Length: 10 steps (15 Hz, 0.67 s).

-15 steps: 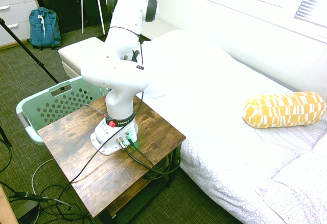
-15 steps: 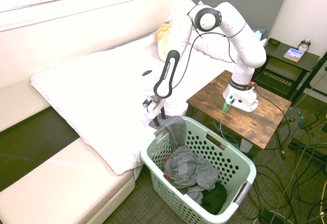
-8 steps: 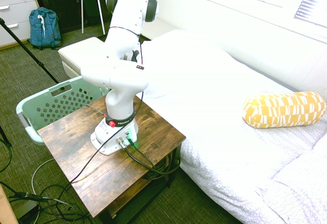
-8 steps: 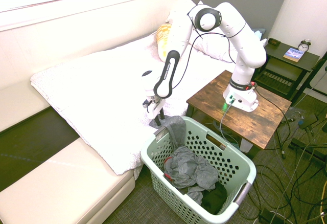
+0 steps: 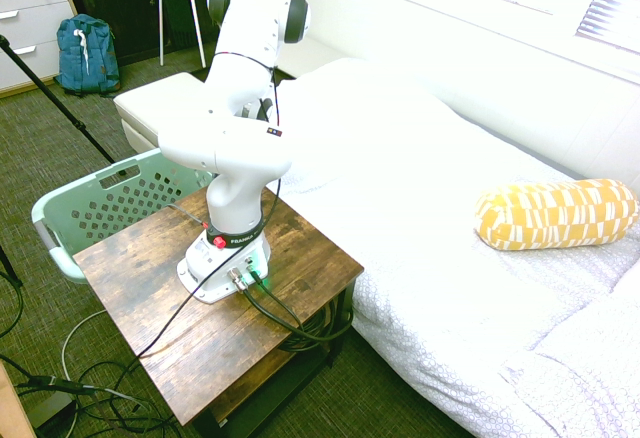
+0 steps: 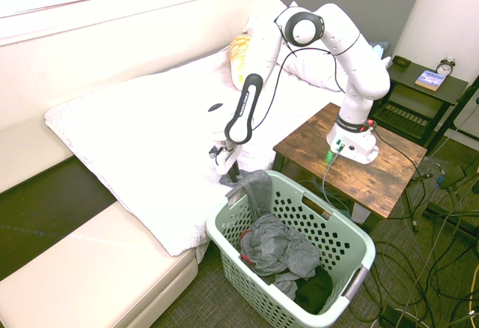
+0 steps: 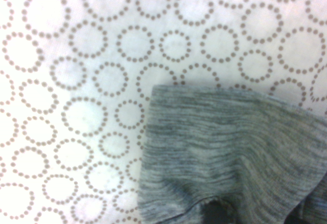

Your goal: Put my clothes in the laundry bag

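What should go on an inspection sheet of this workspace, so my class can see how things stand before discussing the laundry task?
Surface: white bedspread with brown dotted circles, under part of the garment.
Job's things: soft dark grey fabric garment, reaching from the bed's edge over the rim of the mint green perforated plastic basket; crumpled grey cloth inside.
Clutter: yellow-and-white patterned bolster on the bed; blue backpack on the floor.
Gripper: low at the garment's bed end; grip unclear.
Cables: black cable across the brown wooden table.
Surroundings: small black round clock and blue-covered book on a black nightstand.
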Available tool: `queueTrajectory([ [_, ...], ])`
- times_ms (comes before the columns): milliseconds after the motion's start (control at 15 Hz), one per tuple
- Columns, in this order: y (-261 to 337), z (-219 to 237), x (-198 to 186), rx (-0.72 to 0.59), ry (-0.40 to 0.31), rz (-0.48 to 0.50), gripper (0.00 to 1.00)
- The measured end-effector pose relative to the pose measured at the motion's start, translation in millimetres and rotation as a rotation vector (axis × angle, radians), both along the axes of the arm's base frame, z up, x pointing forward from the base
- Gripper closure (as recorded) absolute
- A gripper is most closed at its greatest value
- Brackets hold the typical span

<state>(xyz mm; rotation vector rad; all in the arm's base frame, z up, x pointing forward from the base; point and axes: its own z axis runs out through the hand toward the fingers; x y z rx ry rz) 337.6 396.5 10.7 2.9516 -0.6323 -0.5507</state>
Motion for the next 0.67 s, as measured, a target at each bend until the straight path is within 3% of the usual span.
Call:
queueTrajectory([
  [400, 1.6, 31.8, -7.6, 0.016, -0.028, 0.016, 1.00],
  [533, 10.8, 68.5, -42.7, 0.025, -0.083, 0.063, 1.00],
  [667, 25.1, 102.9, -107.0, 0.023, -0.142, 0.129, 1.00],
])
